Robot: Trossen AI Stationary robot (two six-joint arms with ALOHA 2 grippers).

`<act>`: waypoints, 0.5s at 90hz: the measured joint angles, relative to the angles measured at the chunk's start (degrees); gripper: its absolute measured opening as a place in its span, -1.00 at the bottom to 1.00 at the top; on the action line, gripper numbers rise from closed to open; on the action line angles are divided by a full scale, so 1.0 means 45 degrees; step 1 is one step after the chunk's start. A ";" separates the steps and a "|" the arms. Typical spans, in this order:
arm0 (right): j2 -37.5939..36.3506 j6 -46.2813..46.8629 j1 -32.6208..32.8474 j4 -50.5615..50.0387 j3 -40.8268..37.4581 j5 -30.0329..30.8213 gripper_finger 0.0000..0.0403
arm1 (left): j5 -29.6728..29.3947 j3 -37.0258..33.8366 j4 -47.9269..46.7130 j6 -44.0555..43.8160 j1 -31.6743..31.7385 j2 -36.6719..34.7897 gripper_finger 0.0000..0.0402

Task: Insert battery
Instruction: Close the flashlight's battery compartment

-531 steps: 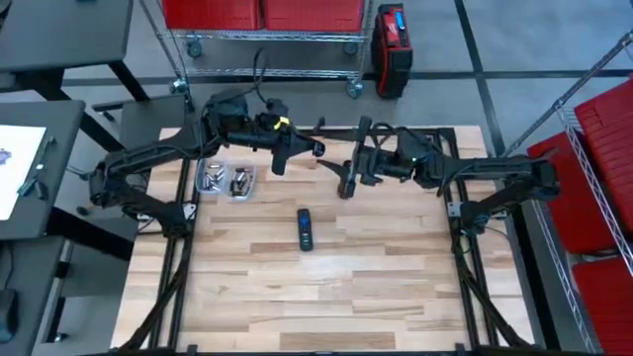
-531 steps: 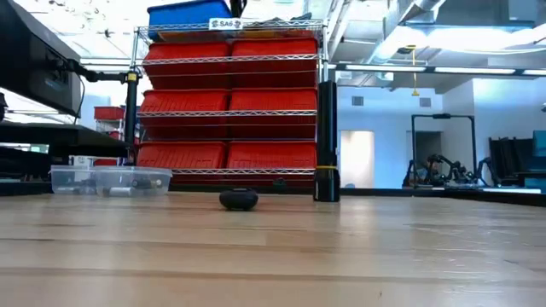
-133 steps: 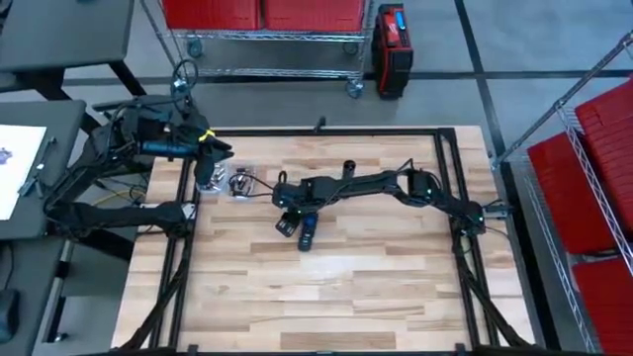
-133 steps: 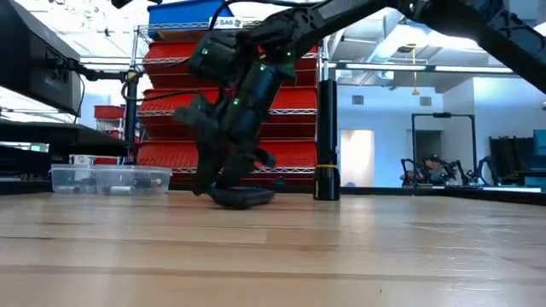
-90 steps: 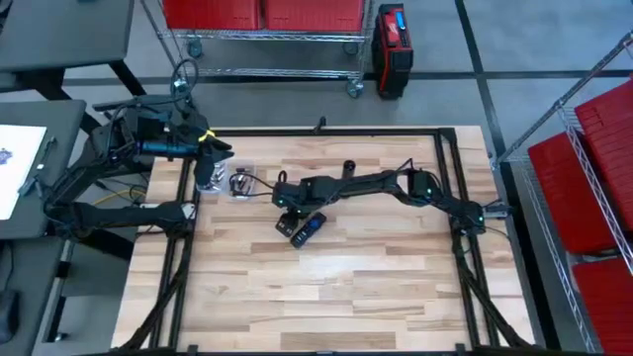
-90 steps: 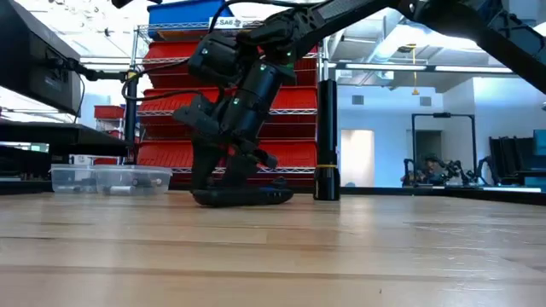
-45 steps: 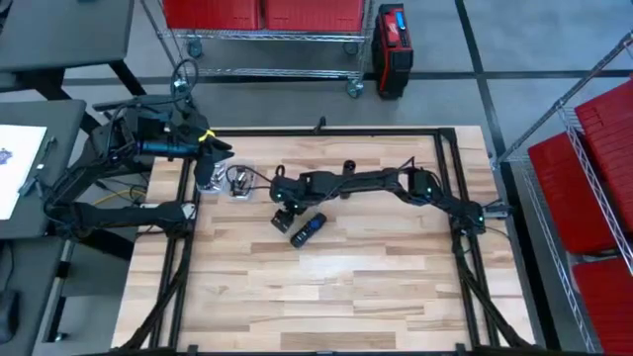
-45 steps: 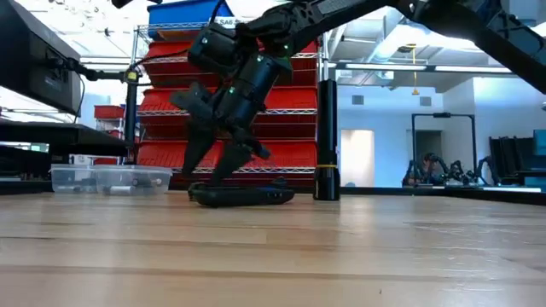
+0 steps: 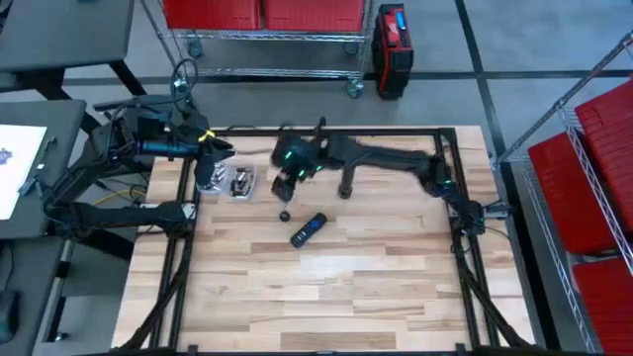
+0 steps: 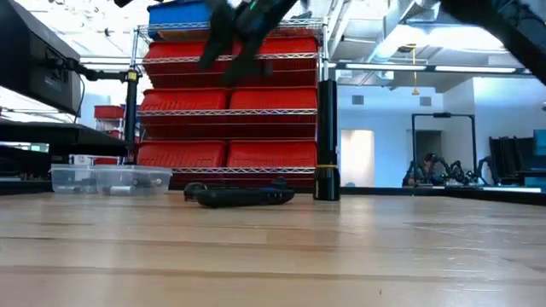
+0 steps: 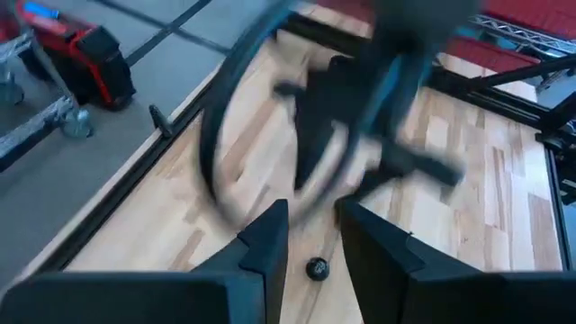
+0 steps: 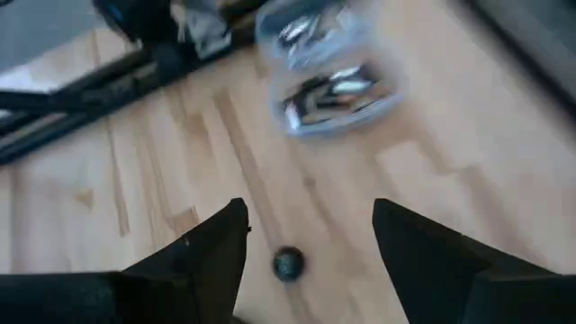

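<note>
slim black remote (image 9: pixel 309 229) flat on pale wood-plank table (image 9: pixel 376 287); right gripper (image 9: pixel 284 184) spread wide above

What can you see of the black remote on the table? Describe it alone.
The remote is a slim, dark, elongated plastic-looking bar lying flat on the wooden table, angled diagonally near the middle. Nothing grips it. A small dark round piece lies just apart from it. In the low view it rests low and level.

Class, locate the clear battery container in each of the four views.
High: clear container at the table's back left.
Low: far left.
Left wrist: absent.
Right wrist: beyond the small round piece, at.
Landmark: that round piece, beside it in the high view too.
</note>
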 joint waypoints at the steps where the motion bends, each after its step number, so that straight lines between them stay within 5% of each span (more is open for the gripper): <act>1: -0.0170 -0.0106 -0.0024 0.0022 0.0000 0.0024 0.12 | 0.0000 -0.0003 0.0019 0.0028 0.0000 0.0006 -0.59; 22: -0.3526 -0.2230 -0.0284 -0.0007 0.0005 0.1069 0.12 | 0.0000 -0.0002 0.1398 -0.0021 0.0000 0.0459 -0.49; 45: -0.6578 -0.3775 -0.0211 -0.1001 0.0010 0.2110 0.12 | 0.0745 0.0001 0.1410 -0.0540 -0.0041 0.2648 0.04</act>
